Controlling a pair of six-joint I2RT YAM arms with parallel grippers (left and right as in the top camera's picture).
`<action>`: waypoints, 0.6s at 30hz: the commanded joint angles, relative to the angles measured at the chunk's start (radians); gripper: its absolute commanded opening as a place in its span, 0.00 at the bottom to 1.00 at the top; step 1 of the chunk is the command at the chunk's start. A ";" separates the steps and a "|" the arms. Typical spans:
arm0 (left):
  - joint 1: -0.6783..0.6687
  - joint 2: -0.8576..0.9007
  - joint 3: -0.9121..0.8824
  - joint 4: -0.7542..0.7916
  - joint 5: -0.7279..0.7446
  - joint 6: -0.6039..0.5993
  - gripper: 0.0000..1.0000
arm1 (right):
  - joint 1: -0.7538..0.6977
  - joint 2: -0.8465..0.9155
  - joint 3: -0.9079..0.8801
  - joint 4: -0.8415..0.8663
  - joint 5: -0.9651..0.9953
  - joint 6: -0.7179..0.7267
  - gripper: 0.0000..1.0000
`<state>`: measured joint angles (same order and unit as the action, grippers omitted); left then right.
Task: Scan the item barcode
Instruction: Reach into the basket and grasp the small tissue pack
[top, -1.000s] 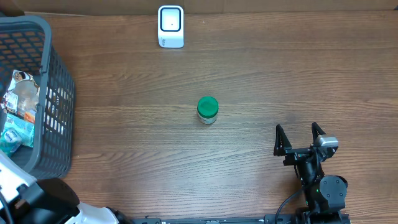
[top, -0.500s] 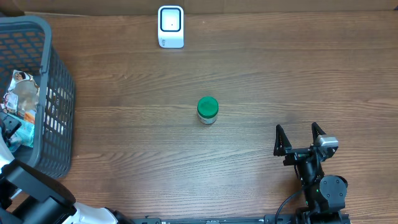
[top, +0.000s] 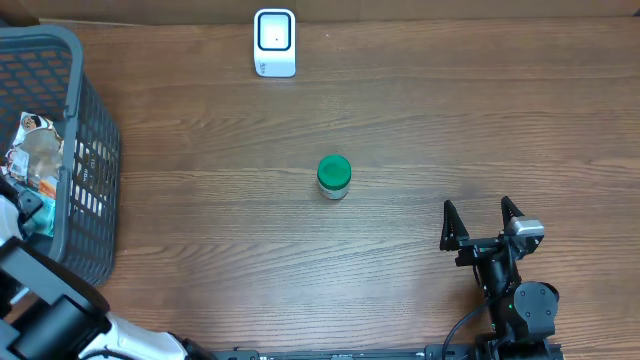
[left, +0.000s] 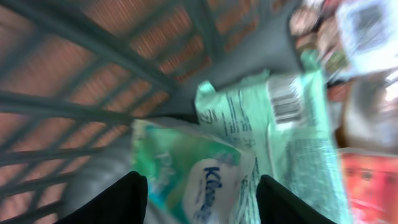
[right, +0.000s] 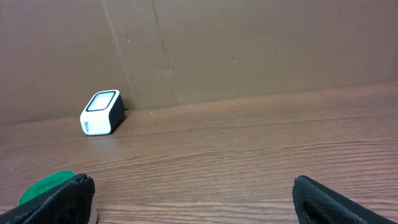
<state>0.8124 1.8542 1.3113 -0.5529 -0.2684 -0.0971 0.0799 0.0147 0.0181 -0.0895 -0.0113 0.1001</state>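
- Left gripper (left: 200, 190) is down inside the basket (top: 70, 150), deeper than a second ago, when the arm's upper links showed over the basket's near end.
- Its fingers (left: 134, 199) stand part-way apart on either side of a tissue pack (left: 186, 155). The wrist view is blurred, so I cannot tell whether they press on the pack or only flank it.
- The pack lies in the basket, near the mesh wall, with its blue lettering facing the camera.
- Just behind it lies a second green pack (left: 273, 106) with a barcode on its upper end. Beyond that are other blurred packages.
- Left arm (top: 50, 310) now reaches from the near left corner up along the basket's open side. Half a second ago it sat higher.
- Right gripper (top: 483, 222) rests over the near right part of the table (top: 400, 120), its jaws spread wide and nothing between them, the same as in both earlier frames.
- The jar (top: 333, 175), with its green lid, stands upright mid-table, well apart from both grippers, and has not moved.
- The scanner (top: 275, 42) sits at the far edge, against the cardboard wall, in the same place as before.
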 joint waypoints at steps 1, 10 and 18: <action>0.006 0.066 -0.014 0.001 0.015 0.023 0.57 | -0.003 -0.012 -0.010 0.007 0.002 -0.004 1.00; 0.006 0.091 -0.014 0.005 0.037 0.023 0.26 | -0.003 -0.012 -0.010 0.007 0.002 -0.004 1.00; 0.001 0.047 0.014 -0.068 0.033 0.023 0.04 | -0.003 -0.012 -0.010 0.007 0.002 -0.004 1.00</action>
<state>0.8124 1.9152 1.3109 -0.5900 -0.2584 -0.0807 0.0799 0.0147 0.0181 -0.0891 -0.0113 0.1005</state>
